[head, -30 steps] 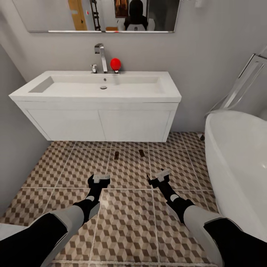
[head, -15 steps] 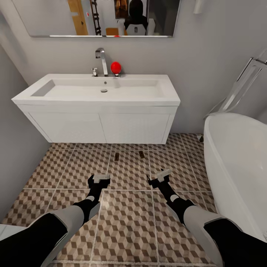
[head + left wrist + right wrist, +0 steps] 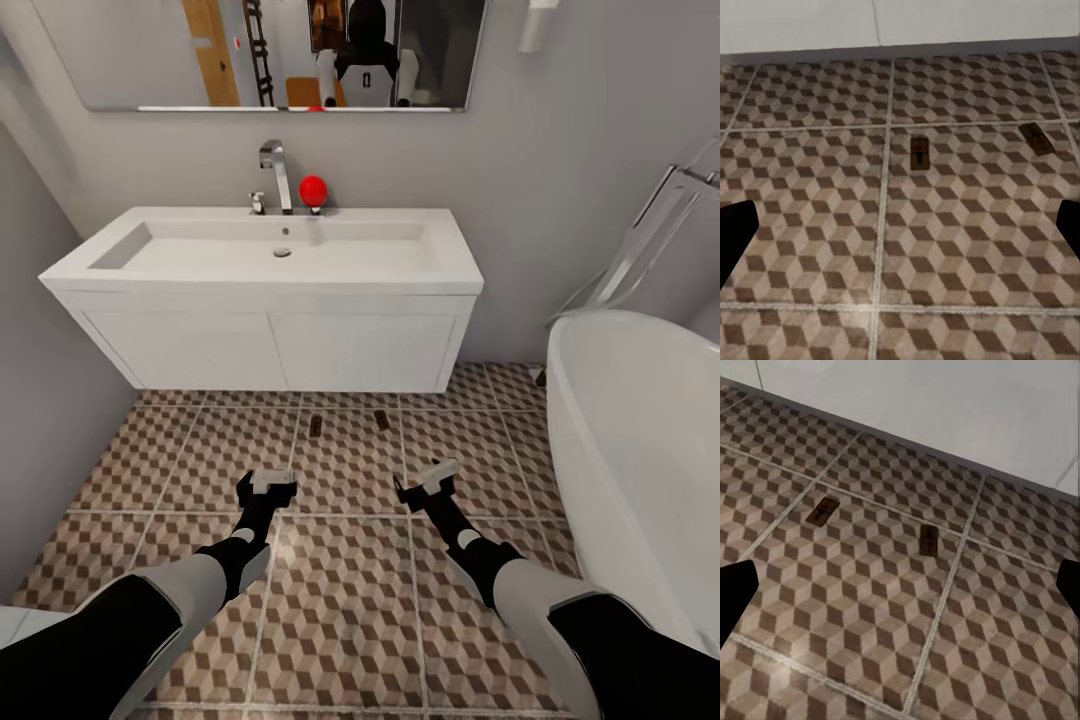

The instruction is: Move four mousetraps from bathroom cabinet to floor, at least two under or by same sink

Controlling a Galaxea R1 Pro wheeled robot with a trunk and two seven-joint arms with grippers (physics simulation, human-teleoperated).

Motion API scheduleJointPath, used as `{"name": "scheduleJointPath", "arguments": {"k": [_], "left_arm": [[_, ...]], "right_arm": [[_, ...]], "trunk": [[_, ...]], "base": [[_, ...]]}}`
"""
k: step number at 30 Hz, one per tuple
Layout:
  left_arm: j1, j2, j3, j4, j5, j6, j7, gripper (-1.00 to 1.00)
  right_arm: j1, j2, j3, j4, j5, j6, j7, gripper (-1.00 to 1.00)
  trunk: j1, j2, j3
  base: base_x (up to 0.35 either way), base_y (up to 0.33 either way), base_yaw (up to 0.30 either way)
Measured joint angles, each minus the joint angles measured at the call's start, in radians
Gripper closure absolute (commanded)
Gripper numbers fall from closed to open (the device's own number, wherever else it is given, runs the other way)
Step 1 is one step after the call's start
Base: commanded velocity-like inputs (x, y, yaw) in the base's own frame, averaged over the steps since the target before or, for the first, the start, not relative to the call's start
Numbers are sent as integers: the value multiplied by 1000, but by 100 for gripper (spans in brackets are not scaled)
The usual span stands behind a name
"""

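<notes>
Our left gripper (image 3: 266, 484) and right gripper (image 3: 427, 478) hover low over the floor (image 3: 340, 600), both spread wide and holding nothing. Just beyond them we see two mousetraps lying flat on the tiles, the left trap (image 3: 316, 425) and the right trap (image 3: 381, 419), near each other, just before the sink (image 3: 270, 275). A tub (image 3: 640, 440) stands at our right.

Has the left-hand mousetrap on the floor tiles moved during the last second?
No. The mousetrap keeps its spot on its tile in front of the vanity. The whole head view slid slightly, so the camera moved.
</notes>
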Motion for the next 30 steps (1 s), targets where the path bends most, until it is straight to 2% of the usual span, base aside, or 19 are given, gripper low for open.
{"name": "scheduleJointPath", "arguments": {"k": [8, 30], "left_arm": [[0, 0, 0, 0, 0, 0, 0, -100], [0, 0, 0, 0, 0, 0, 0, -100]], "right_arm": [[7, -8, 0, 1, 0, 0, -2, -100], [11, -9, -1, 1, 1, 0, -5, -100]], "trunk": [[-31, 56, 28], [-115, 210, 131]], "base": [[0, 0, 0], [0, 0, 0]]}}
